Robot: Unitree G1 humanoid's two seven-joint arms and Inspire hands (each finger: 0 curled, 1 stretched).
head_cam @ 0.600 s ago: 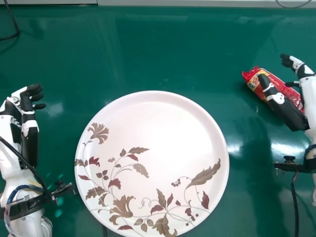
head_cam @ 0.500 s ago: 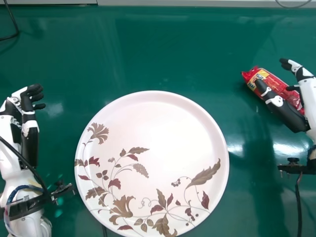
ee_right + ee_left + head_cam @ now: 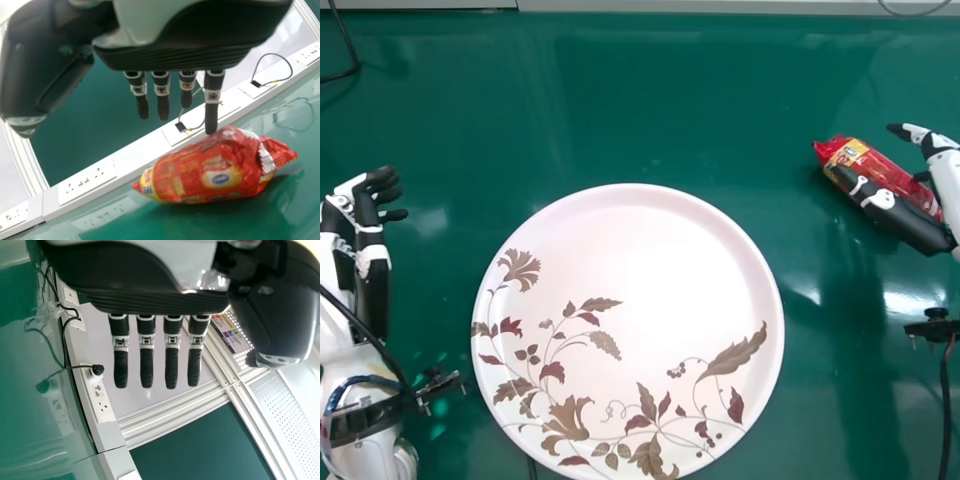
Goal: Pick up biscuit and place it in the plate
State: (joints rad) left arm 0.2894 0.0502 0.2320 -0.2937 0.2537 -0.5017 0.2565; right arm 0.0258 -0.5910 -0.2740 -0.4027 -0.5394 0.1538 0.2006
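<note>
My right hand [image 3: 892,212] is at the right of the head view, its thumb in front of the red biscuit packet [image 3: 860,157] and its fingers beyond it. The packet lies slantwise on the table. In the right wrist view the right hand [image 3: 211,107] has straight fingers, one tip overlapping the edge of the biscuit packet [image 3: 200,172]; contact cannot be told. The round white plate [image 3: 650,250] with leaf patterns lies at the centre. My left hand [image 3: 372,225] stays left of the plate, holding nothing, and the left hand [image 3: 146,365] has straight fingers.
The glossy green table [image 3: 620,100] surrounds the plate. A black cable [image 3: 342,72] lies at the far left corner. Socket strips [image 3: 87,182] run along the table's edge in the right wrist view, and a plug [image 3: 95,371] sits in a socket in the left wrist view.
My right hand has shifted slightly, its forearm mount moving toward the right edge and its fingers a little nearer. The left hand has moved slightly left. The packet has shifted slightly right.
</note>
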